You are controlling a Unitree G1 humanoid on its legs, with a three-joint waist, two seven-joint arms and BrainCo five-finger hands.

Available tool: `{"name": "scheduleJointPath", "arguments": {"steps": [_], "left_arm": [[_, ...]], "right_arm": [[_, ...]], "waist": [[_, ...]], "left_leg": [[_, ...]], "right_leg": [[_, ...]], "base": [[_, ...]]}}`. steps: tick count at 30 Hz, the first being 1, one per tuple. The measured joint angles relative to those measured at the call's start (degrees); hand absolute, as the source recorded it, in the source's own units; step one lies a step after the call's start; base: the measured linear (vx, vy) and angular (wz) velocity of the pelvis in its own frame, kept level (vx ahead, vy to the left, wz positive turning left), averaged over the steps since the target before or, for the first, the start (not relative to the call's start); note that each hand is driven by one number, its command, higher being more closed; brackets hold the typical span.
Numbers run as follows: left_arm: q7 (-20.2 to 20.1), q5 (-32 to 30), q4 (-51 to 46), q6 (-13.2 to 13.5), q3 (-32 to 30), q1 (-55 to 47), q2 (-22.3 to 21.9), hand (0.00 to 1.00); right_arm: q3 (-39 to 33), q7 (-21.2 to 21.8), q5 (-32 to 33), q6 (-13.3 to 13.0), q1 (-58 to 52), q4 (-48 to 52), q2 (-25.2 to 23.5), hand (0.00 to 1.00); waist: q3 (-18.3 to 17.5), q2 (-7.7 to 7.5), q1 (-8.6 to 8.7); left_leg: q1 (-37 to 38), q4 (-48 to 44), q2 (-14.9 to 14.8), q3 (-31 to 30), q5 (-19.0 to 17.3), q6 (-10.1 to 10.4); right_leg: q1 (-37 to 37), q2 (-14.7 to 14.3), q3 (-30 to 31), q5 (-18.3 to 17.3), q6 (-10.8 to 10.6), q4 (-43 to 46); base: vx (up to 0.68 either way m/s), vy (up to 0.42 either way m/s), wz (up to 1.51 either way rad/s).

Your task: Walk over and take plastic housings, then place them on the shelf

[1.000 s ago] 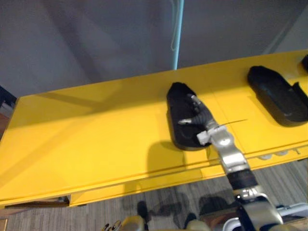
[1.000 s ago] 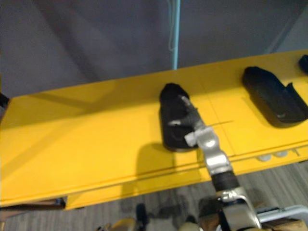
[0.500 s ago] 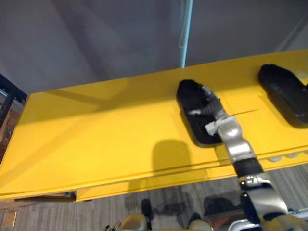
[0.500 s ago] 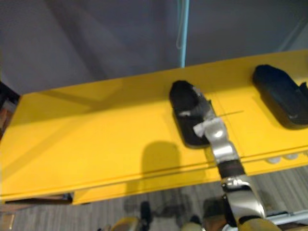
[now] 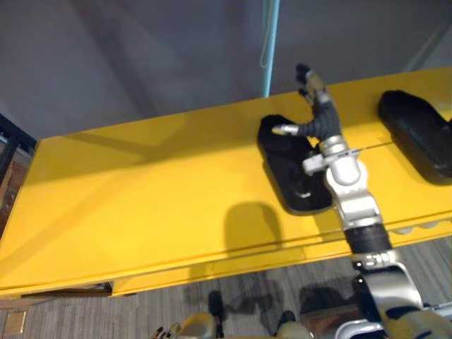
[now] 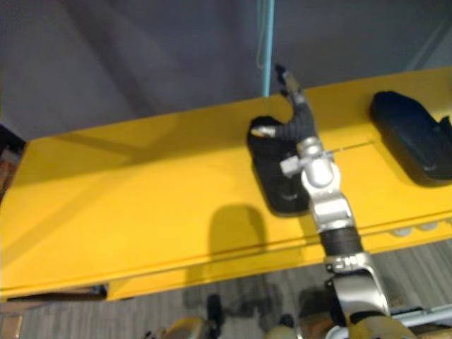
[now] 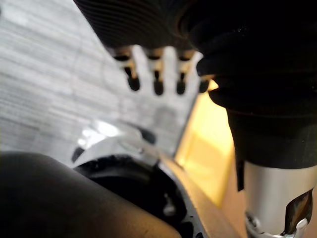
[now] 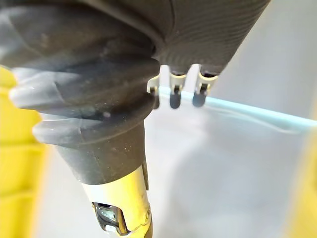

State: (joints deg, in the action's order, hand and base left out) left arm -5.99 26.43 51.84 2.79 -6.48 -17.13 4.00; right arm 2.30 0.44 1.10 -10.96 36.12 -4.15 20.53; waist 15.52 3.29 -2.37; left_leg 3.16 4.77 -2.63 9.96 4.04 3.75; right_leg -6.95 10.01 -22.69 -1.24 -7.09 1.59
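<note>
Hovering right hand, housing on shelf

Right hand [image 5: 321, 121] hangs well above the far end of a black plastic housing [image 5: 295, 180], fingers straight and spread, thumb out to the side, nothing in its grasp. That housing lies flat on the yellow shelf [image 5: 141, 191]. A second black housing [image 5: 415, 135] lies well apart to its right. Left hand [image 7: 157, 79] hangs over grey floor [image 7: 44, 84], fingers relaxed, holding nothing.

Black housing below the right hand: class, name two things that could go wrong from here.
The right hand hangs open with its thumb well above the black housing; coming down again, it might knock and shift it. The housing's near end lies toward the front edge of the yellow shelf, so a nudge could tip it off.
</note>
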Motion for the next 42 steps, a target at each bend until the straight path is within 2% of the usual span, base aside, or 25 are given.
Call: {"name": "scheduleJointPath", "arguments": {"steps": [2,4,5,8,9,10,13,14,17,19,22,25,29,35,38,42], "left_arm": [[0.0,0.01,0.16,0.46,-0.03,-0.01,0.01,0.0],[0.05,0.06,0.88,0.89,-0.41,0.0,0.09,0.0],[0.06,0.06,1.01,0.94,-0.66,-0.01,0.09,0.0],[0.18,0.05,1.09,1.12,-2.53,-0.71,0.11,0.0],[0.19,0.03,1.11,1.69,-2.76,-1.11,0.17,0.0],[0.25,-0.02,1.2,2.17,-3.2,-1.18,0.16,0.0],[0.44,-0.25,1.16,3.08,-3.55,-1.17,0.14,0.0],[0.64,-0.43,1.28,3.46,-3.48,-1.2,0.12,0.0],[0.85,-0.36,1.29,4.36,-2.98,-1.23,0.15,0.0],[0.91,-0.19,1.34,4.74,-0.44,-1.23,0.96,0.0],[1.03,0.49,1.27,4.82,2.9,-1.14,2.39,0.0],[1.26,0.83,1.54,4.81,3.41,-0.94,3.05,0.0],[1.26,2.54,3.22,4.75,5.53,-0.29,3.86,0.0],[1.33,4.07,3.63,4.6,6.91,0.01,3.89,0.0],[1.37,5.23,3.63,4.65,7.7,0.0,3.55,0.0],[1.53,5.25,3.59,4.61,7.57,-0.02,2.75,0.0]], "right_arm": [[-1.3,0.9,0.72,0.33,-2.49,5.33,-0.01,0.0],[-3.53,3.08,2.8,2.61,-9.03,14.99,0.04,0.0],[-4.13,3.61,2.91,2.93,-11.04,17.21,0.07,0.0],[-6.0,7.03,5.99,4.99,-23.07,26.0,0.07,0.0],[-6.23,8.21,7.05,5.21,-28.0,27.73,-0.06,1.0],[-6.34,8.89,8.01,5.21,-32.84,28.91,-0.62,1.0],[-6.68,10.43,11.78,5.02,-41.08,29.82,-3.23,1.0],[-6.54,11.13,12.93,4.68,-45.03,30.48,-5.22,1.0],[-5.48,11.08,12.74,2.17,-50.77,31.0,-7.79,1.0],[-4.15,10.97,12.59,0.78,-52.86,30.98,-8.77,1.0],[-1.38,11.01,12.31,-1.32,-54.98,30.37,-9.64,1.0],[1.0,11.2,12.16,-2.95,-54.5,27.23,-9.7,1.0],[3.99,11.55,12.52,-2.95,-52.85,22.68,-9.65,1.0],[7.27,9.14,11.47,-2.38,-49.02,19.0,-9.5,1.0],[8.29,5.72,11.22,-0.37,-47.78,15.93,-9.46,1.0],[9.33,3.83,9.94,1.08,-46.47,13.71,-9.4,1.0]], "waist": [[0.0,-0.28,0.04],[-0.31,-1.08,0.22],[-0.45,-1.33,0.35],[-1.0,-2.89,2.03],[-1.21,-3.26,2.8],[-1.32,-3.51,3.53],[-1.66,-3.98,4.0],[-1.7,-4.12,4.84],[-1.76,-4.18,5.73],[-1.81,-4.25,6.37],[-1.82,-4.28,6.43],[-1.85,-4.23,6.37],[-1.93,-3.99,6.26],[-2.31,-2.9,6.01],[-2.98,-1.83,5.56],[-3.51,-0.97,4.65]], "left_leg": [[0.26,0.01,-0.36,0.29,-0.01,0.02],[0.83,0.25,-1.01,1.69,-0.15,0.2],[0.84,0.26,-1.17,1.78,-0.19,0.25],[0.78,0.27,-1.6,3.08,-0.25,0.33],[0.79,0.27,-1.66,3.55,-0.32,0.4],[0.77,0.28,-1.65,3.95,-0.33,0.4],[0.69,0.29,-1.81,5.37,-0.53,0.48],[0.61,0.29,-1.8,5.71,-0.55,0.47],[0.05,0.29,-1.75,6.54,-0.7,0.39],[-0.52,0.3,-1.74,6.54,-0.72,0.36],[-0.64,0.29,-1.71,6.68,-0.77,0.32],[-0.74,0.26,-1.6,6.54,-0.78,0.32],[-1.13,0.2,-1.58,6.04,-0.77,0.32],[-1.17,0.0,-1.13,5.48,-0.77,0.3],[-1.05,0.01,-0.85,4.59,-0.76,0.26],[-1.11,0.22,-0.86,4.3,-0.75,0.25]], "right_leg": [[-0.01,-0.23,0.44,-0.02,0.27,0.01],[0.16,-1.09,1.62,-0.09,0.59,0.04],[0.38,-1.09,2.0,-0.12,0.69,0.09],[1.48,-1.27,3.13,-0.2,0.9,0.72],[1.98,-1.3,3.89,-0.18,0.9,0.94],[2.25,-1.28,4.24,-0.1,0.85,0.94],[3.23,-1.41,5.81,0.02,0.76,0.89],[3.61,-1.38,6.14,0.05,0.67,0.97],[4.9,-1.29,7.14,0.12,0.45,0.92],[5.56,-1.25,7.3,0.18,0.55,1.04],[5.89,-1.22,7.57,0.25,0.7,1.56],[5.89,-1.18,7.48,0.2,0.77,1.7],[5.92,-1.19,6.95,0.18,0.81,1.7],[5.66,-1.17,6.47,0.13,0.81,1.72],[4.92,-0.99,5.55,-0.14,0.77,1.74],[4.9,-1.04,5.32,-0.43,0.96,1.86]], "base": [[-0.02,-0.031,-0.14],[-0.03,-0.034,-0.24],[-0.03,-0.024,-0.28],[-0.01,-0.008,-0.22],[0.0,0.004,-0.22],[-0.01,0.009,-0.25],[-0.01,0.009,-0.28],[-0.02,0.007,-0.16],[-0.02,0.016,-0.14],[0.0,0.0,0.0],[0.03,0.002,-0.03],[0.04,0.001,0.03],[0.03,-0.003,0.07],[0.0,0.002,0.04],[0.0,0.011,0.13],[0.0,0.0,0.04]]}}
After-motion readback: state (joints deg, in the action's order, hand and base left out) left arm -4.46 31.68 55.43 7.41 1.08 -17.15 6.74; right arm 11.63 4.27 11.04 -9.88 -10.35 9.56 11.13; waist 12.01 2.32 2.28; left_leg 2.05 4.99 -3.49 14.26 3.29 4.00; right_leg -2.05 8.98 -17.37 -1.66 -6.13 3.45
